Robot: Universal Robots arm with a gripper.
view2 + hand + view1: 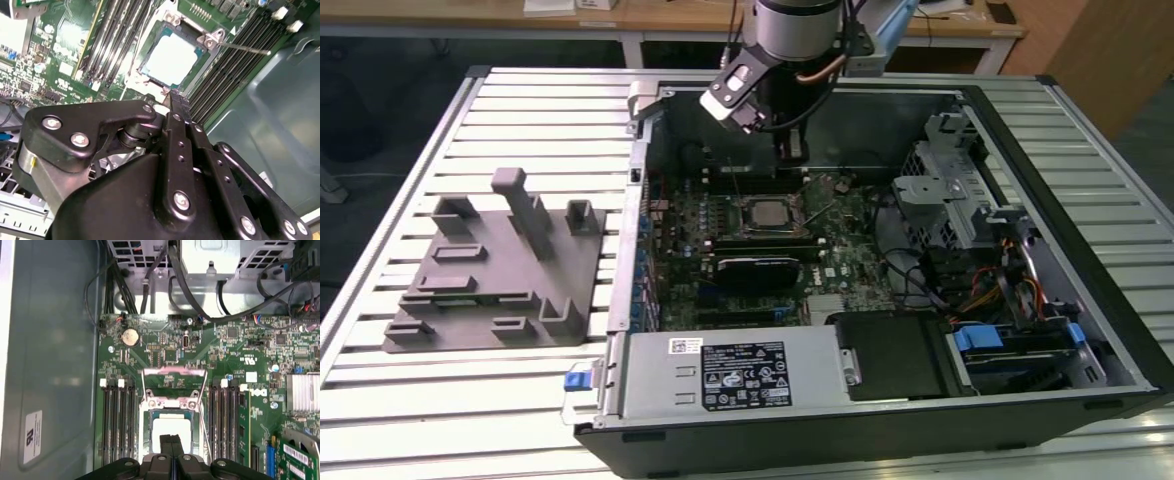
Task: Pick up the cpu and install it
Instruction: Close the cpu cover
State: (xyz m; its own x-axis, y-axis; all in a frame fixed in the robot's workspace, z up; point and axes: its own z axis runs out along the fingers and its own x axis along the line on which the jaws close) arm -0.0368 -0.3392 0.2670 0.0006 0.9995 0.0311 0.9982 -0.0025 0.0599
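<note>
Claw (171, 445) clenched empty, fingers pressed together, arm pointing down into the open computer case (720, 440). The cpu (172, 425) sits in its socket (150, 404), at six o'clock of the claw in the exterior view; grey fixture (487, 275) at nine.

Open computer case (854, 440) on slatted counter (520, 410). Claw (794, 152) hangs inside it above the motherboard (680, 262), near the cpu (767, 212) lying in its socket. Grey fixture (487, 275) rests at the exterior view's left.
</note>
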